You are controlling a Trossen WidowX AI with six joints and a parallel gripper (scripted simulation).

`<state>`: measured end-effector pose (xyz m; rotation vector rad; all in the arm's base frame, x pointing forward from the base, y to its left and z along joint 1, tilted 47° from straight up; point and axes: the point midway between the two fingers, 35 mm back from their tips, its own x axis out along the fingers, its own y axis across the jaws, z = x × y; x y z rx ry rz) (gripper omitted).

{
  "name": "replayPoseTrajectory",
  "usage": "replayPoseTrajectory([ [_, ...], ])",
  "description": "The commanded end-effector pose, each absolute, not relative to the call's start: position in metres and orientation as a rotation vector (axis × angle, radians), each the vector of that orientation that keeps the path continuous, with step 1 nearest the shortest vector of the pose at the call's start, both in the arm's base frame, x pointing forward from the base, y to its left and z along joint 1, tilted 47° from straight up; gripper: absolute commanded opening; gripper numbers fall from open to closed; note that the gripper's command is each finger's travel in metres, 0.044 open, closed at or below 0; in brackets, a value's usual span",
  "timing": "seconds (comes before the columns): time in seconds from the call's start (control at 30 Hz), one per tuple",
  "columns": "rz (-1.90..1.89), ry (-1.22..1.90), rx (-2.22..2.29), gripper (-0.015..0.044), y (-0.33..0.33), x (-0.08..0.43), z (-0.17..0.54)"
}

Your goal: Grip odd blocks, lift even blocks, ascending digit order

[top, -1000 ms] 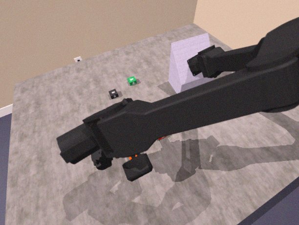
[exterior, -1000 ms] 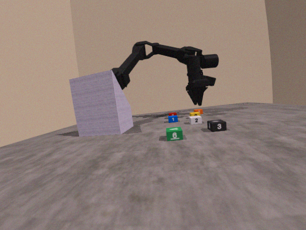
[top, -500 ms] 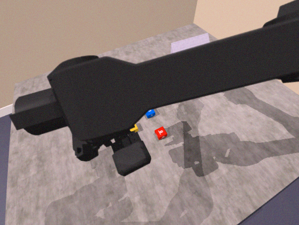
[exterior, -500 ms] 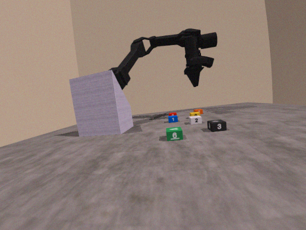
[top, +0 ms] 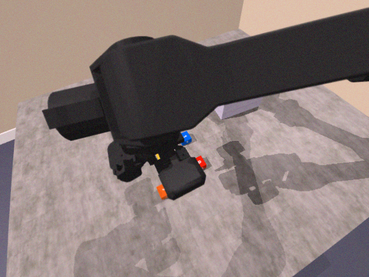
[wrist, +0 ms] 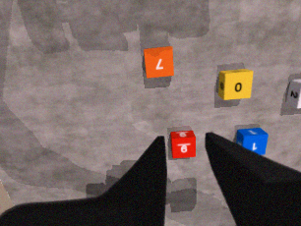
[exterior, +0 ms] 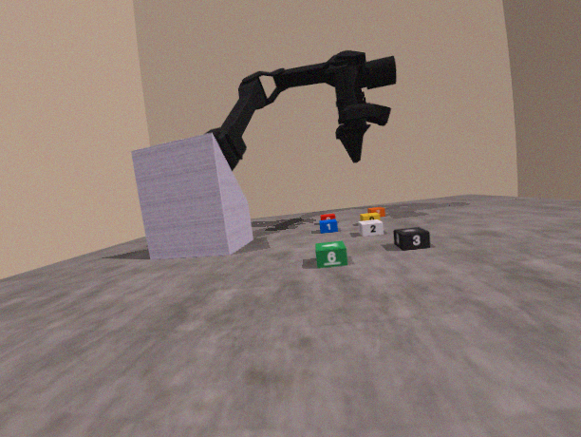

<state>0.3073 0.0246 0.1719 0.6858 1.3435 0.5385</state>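
Observation:
My gripper is partly open and empty, high above the table. In the wrist view its fingertips stand apart on either side of the red block, which lies below them with an underlined digit that looks like 9. The orange block shows 7, the yellow block 0, and the blue block 1. The white block shows 2, the black block 3, the green block 6. Fingertips are hidden in the top view.
A large pale lilac block with a sloping side stands on the grey table, near the arm's base in the exterior view. The forearm hides part of the table in the top view. Arm shadows fall across the table.

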Motion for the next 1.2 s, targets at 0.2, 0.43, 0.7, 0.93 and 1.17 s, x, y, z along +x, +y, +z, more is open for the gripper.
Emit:
replayPoseTrajectory([
  [0.2, 0.540, 1.352, 0.692, 0.0120, 0.027, 0.223, 0.147],
  [0.43, 0.538, 1.354, 0.689, 0.0173, 0.033, 0.225, 0.140],
  [0.7, 0.543, 1.350, 0.693, 0.0383, 0.085, 0.235, 0.092],
  [0.93, 0.543, 1.350, 0.693, 0.0400, 0.086, 0.235, 0.091],
  [1.17, 0.543, 1.350, 0.692, 0.0400, 0.093, 0.237, 0.084],
])
